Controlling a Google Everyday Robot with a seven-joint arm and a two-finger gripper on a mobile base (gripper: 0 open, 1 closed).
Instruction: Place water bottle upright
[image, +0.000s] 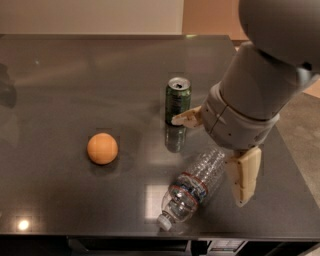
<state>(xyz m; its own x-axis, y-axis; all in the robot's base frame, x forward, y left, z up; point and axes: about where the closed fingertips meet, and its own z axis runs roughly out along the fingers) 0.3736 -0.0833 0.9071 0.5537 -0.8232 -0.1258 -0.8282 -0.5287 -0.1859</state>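
Observation:
The water bottle (191, 192) lies on its side on the dark table (75, 85), near the front edge. It is clear and ribbed, with a red-white-blue label band, and its white cap (163, 223) points to the front left. My gripper (208, 162) is open, low over the bottle's base end. One cream finger (186, 118) reaches toward the can and the other finger (245, 179) hangs to the right of the bottle. The gripper holds nothing.
A green drink can (177, 99) stands upright just behind the bottle, close to my left finger. An orange ball (102, 148) sits to the left. The table's right edge (295, 160) and front edge are near the bottle.

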